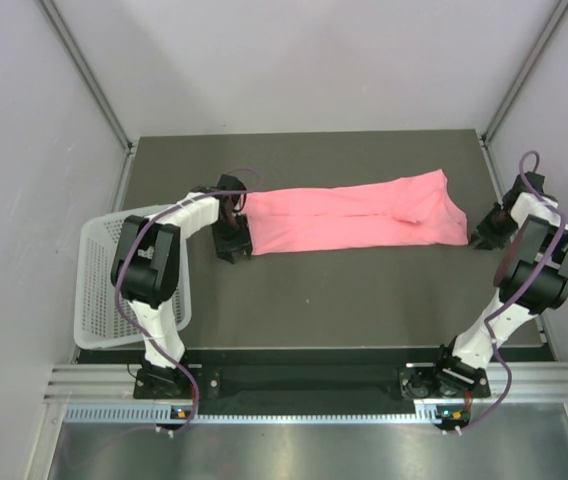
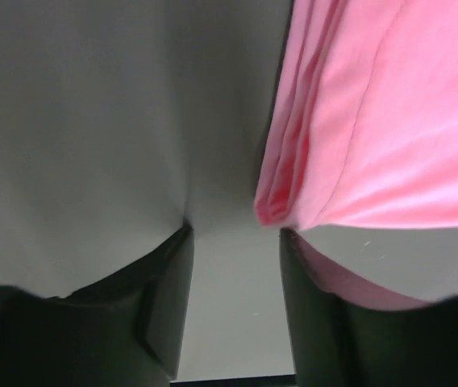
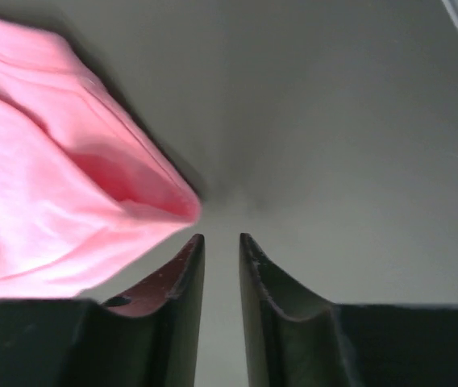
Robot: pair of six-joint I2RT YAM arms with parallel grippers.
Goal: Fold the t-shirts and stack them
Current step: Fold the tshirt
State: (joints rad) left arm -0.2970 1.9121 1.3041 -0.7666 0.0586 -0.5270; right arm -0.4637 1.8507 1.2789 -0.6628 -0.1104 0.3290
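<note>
The salmon-pink t-shirt (image 1: 364, 215) lies on the dark table, folded lengthwise into a long strip running left to right. My left gripper (image 1: 232, 245) sits low at the strip's left end. In the left wrist view it (image 2: 233, 230) is open and empty, with bare table between the fingers and the shirt's folded edge (image 2: 390, 121) just past the right finger. My right gripper (image 1: 484, 238) is just off the strip's right end. In the right wrist view it (image 3: 221, 236) is open by a narrow gap and empty, with the shirt's corner (image 3: 43, 185) just ahead to the left.
A white perforated basket (image 1: 104, 290) stands at the table's left edge beside the left arm. Grey walls close in the table's back and sides. The table (image 1: 344, 300) is bare between the shirt and the arm bases.
</note>
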